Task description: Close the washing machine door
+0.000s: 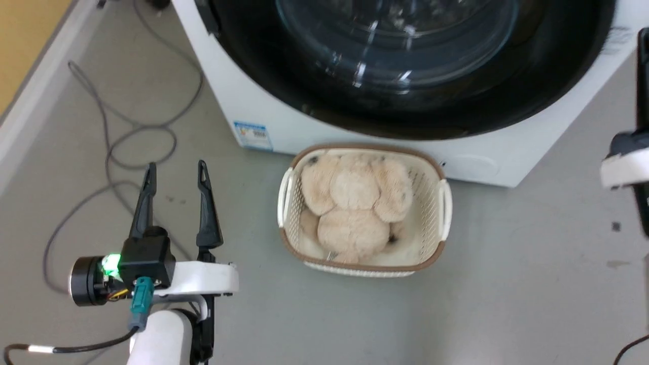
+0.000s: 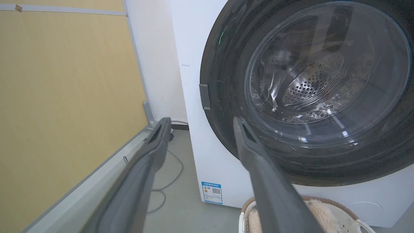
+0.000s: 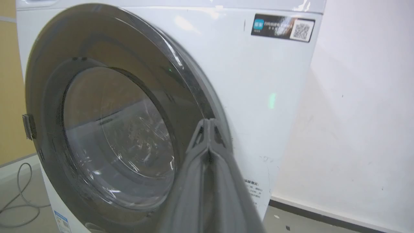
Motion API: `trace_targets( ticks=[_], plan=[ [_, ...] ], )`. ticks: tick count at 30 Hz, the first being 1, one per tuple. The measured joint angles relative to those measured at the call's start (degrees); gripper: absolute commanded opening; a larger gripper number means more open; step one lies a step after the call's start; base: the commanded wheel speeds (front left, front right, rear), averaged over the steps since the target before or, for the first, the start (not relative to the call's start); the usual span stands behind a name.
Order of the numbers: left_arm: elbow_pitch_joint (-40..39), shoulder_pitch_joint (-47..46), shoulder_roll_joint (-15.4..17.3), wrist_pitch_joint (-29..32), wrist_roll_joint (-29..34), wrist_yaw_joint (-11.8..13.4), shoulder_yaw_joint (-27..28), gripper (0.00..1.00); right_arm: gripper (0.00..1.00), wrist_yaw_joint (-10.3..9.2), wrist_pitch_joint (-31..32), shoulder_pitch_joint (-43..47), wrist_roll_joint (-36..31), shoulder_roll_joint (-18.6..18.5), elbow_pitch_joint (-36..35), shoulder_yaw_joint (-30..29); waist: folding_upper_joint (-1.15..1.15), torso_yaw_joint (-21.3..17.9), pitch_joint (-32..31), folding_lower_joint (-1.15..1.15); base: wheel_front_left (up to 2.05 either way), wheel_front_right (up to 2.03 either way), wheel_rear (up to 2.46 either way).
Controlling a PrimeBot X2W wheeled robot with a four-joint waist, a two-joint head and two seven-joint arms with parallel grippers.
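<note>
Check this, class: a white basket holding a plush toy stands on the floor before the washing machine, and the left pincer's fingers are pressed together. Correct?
No: the left pincer is open, its fingers set apart, as the head view shows. The basket with the plush toy does stand on the floor before the washing machine.

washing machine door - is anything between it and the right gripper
Nothing visible. The shut right gripper has its tips by the washing machine door rim, with no object between; the basket sits lower, on the floor.
</note>
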Motion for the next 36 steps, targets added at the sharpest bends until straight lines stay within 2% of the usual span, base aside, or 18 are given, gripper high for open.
trace_targets(
  ticks=[7, 13, 14, 15, 16, 17, 23, 29, 36],
  plan=[
    [0.8, 2.7, 0.7, 0.0, 0.3, -0.4, 0.1, 1.00, 0.00, 0.00, 0.0, 9.7, -3.5, 6.1, -12.5, -0.5, 0.00, -2.0, -4.7, 0.00, 0.00, 0.00, 0.00],
    [1.5, 5.5, 1.1, 0.0, 0.8, -0.5, 0.1, 1.00, 0.00, 0.00, 0.0, 16.7, -3.5, 10.0, -15.0, 1.0, 0.00, -3.8, -7.8, 0.00, 0.00, 0.00, 0.00],
    [1.6, 5.9, 1.1, 0.0, 0.8, -0.5, 0.1, 1.00, 0.07, 0.00, 0.0, 17.7, -3.5, 10.4, -15.2, 1.3, 0.00, -4.1, -8.2, -0.01, 0.00, 0.00, 0.00],
    [1.8, 6.1, 1.2, 0.0, 0.8, -0.5, 0.1, 1.00, 0.35, 0.00, 0.0, 18.7, -3.3, 10.9, -15.2, 1.4, 0.00, -4.5, -8.6, -0.01, 0.00, 0.00, 0.00],
    [1.9, 6.4, 1.3, 0.0, 0.8, -0.5, 0.1, 1.00, 0.73, 0.00, 0.0, 19.6, -3.1, 11.5, -15.2, 1.3, 0.00, -4.7, -9.0, 0.00, 0.00, 0.00, 0.00],
    [2.0, 6.7, 1.4, 0.0, 0.8, -0.5, 0.1, 1.00, 1.00, 0.00, 0.0, 20.5, -3.0, 12.0, -15.3, 1.4, 0.00, -5.0, -9.4, -0.01, 0.00, 0.00, 0.00],
    [2.0, 8.4, 1.5, 0.0, 0.8, -0.5, -0.1, 1.00, 1.00, 0.00, 0.0, 26.6, -1.1, 14.2, -15.3, 0.6, 0.00, -5.9, -11.5, 0.00, 0.00, 0.00, 0.00],
    [2.1, 10.1, 1.5, 0.0, 0.7, -0.6, -0.4, 1.00, 1.00, 0.00, 0.0, 32.1, -2.2, 14.5, -15.4, -0.6, 0.00, -6.2, -12.9, -0.01, 0.00, 0.00, 0.00],
    [2.2, 10.6, 1.5, 0.0, 0.7, -1.1, -0.9, 1.00, 1.00, 0.00, 0.0, 36.3, 0.4, 14.5, -16.0, -0.6, 0.00, -6.1, -13.6, -0.01, 0.00, 0.00, 0.00]
  ],
)
